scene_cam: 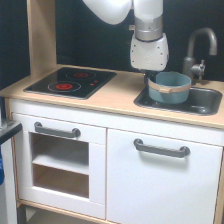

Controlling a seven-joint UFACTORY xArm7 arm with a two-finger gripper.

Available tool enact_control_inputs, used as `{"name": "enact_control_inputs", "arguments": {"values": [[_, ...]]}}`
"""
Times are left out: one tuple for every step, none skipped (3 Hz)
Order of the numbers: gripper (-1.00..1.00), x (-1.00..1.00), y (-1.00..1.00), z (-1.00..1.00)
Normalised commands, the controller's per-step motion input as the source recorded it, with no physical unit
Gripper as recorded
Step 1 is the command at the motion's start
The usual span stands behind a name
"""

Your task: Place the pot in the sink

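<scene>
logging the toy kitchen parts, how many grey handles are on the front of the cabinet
2. One handle sits above the open shelf at the exterior view's left; the other handle is on the white door at its right. None looks hidden.

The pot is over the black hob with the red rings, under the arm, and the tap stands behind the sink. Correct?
Not quite. The exterior view shows the pot at the sink, over its left end, not over the hob. The rest holds: it sits under the arm, and the tap stands behind the sink.

A single exterior view faces the front of a toy kitchen from slightly above counter (115, 97) height, fairly near, taking in the counter, cupboard doors (162, 185) below and the arm's lower part.
</scene>
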Motion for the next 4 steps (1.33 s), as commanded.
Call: {"name": "enact_control_inputs", "arguments": {"values": [[-0.04, 0.02, 0.14, -0.24], [-0.05, 0.04, 0.13, -0.24], [-0.09, 0.05, 0.13, -0.27], [0.12, 0.0, 0.1, -0.24]]}}
